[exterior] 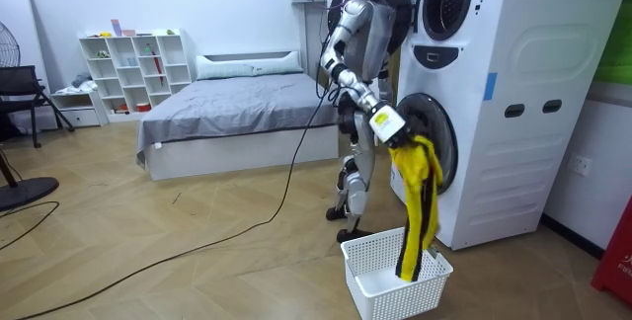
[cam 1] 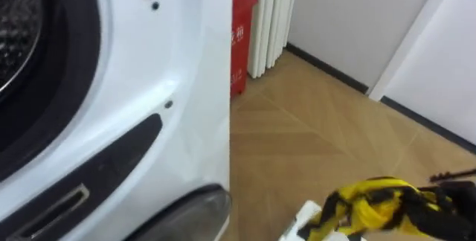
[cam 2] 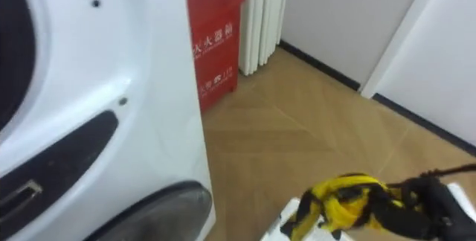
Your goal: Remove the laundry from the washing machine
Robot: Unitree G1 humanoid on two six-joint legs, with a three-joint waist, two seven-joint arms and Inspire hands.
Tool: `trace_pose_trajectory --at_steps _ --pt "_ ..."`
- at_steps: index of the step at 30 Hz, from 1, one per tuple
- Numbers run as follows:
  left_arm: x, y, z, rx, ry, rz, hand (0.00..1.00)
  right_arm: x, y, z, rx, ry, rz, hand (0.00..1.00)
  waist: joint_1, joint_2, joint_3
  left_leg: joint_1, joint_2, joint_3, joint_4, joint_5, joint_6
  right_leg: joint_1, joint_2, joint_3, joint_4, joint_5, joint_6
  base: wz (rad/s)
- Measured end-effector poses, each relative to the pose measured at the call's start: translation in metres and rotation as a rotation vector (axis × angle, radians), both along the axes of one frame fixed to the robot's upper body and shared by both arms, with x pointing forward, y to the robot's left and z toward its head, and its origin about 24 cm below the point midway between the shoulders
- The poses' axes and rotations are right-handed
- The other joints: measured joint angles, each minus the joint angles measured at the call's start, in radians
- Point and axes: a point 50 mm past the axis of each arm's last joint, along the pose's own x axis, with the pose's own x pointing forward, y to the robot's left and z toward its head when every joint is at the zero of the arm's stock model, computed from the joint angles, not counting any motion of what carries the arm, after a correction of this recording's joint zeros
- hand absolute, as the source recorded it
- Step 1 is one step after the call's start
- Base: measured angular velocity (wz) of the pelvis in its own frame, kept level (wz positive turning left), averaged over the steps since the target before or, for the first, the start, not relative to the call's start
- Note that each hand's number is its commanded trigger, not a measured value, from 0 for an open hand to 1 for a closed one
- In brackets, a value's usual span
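A yellow and black garment (cam 1: 372, 207) hangs from my right hand (cam 1: 457, 200), whose fingers are curled round its top at the lower right of the eye views. In the room view the garment (exterior: 420, 192) drops from that hand (exterior: 387, 122) straight down, and its lower end reaches inside the white laundry basket (exterior: 380, 290) on the floor. I stand facing the white stacked washing machine (exterior: 513, 113). Its front panel (cam 1: 149, 62) is close on my left, with a dark drum opening (cam 1: 15, 33) at the upper left.
A red box (cam 2: 216, 40) stands on the wooden floor beside the machine, with a pale curtain (cam 2: 260, 10) behind it. Behind me are a grey bed (exterior: 237, 103), a white shelf unit (exterior: 133, 68) and a black chair (exterior: 20, 93).
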Motion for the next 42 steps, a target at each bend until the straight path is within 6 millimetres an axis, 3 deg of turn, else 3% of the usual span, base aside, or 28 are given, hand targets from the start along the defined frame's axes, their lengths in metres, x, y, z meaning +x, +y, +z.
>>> trace_pose_trajectory --at_steps 4,10,21,27,36,38,39,42 --pt "0.005 -0.002 0.0 -0.006 -0.007 -0.015 0.0 0.008 -0.007 -0.013 0.008 0.02 -0.056 1.0 -0.019 0.023 -0.0012 -0.036 0.0 0.0 0.017 0.001 0.001 -0.036 -0.001 0.002 0.013 -0.002 0.003 -0.01" --pt "0.02 -0.015 0.0 -0.055 -0.06 -0.007 0.0 0.015 -0.004 -0.031 0.016 0.05 -0.119 1.0 -0.02 0.088 -0.0023 -0.115 -0.006 0.001 0.032 0.008 0.01 -0.133 0.001 0.017 0.055 0.002 0.007 -0.09" --pt "0.048 -0.018 0.007 -0.053 -0.137 -0.013 0.0 0.026 0.007 -0.041 -0.021 0.054 -0.117 1.0 -0.014 0.085 0.0023 -0.184 -0.015 -0.005 0.054 0.029 0.019 -0.213 -0.008 0.007 0.101 -0.003 0.007 0.05" --pt "0.052 -0.021 0.008 -0.069 -0.157 0.005 0.0 0.018 0.003 -0.05 -0.043 0.087 -0.175 1.0 0.004 0.086 0.0019 -0.201 -0.015 -0.01 0.055 0.033 0.02 -0.229 -0.012 -0.008 0.102 0.0 0.003 0.05" --pt "0.057 -0.023 0.009 -0.078 -0.187 0.006 0.0 0.02 0.004 -0.047 -0.049 0.052 -0.173 1.0 0.012 0.086 0.002 -0.213 -0.016 -0.032 0.052 0.034 0.021 -0.231 -0.022 -0.037 0.1 -0.004 -0.002 0.09" --pt "0.057 -0.023 0.009 -0.078 -0.186 0.003 0.0 0.02 0.005 -0.047 -0.045 0.051 -0.171 0.07 0.011 0.086 0.0021 -0.214 -0.015 -0.04 0.051 0.034 0.02 -0.23 -0.023 -0.044 0.1 -0.004 -0.002 0.06" --pt "0.057 -0.024 0.009 -0.078 -0.185 -0.003 0.0 0.02 0.005 -0.048 -0.041 0.055 -0.169 0.0 0.01 0.086 0.0022 -0.214 -0.015 -0.046 0.051 0.034 0.02 -0.227 -0.025 -0.05 0.099 -0.005 -0.004 0.11" --pt "0.06 -0.025 0.01 -0.081 -0.193 -0.019 0.0 0.02 0.009 -0.05 -0.036 0.058 -0.154 0.0 0.01 0.085 0.0026 -0.214 -0.017 -0.055 0.049 0.034 0.02 -0.226 -0.03 -0.062 0.097 -0.008 -0.005 0.12"
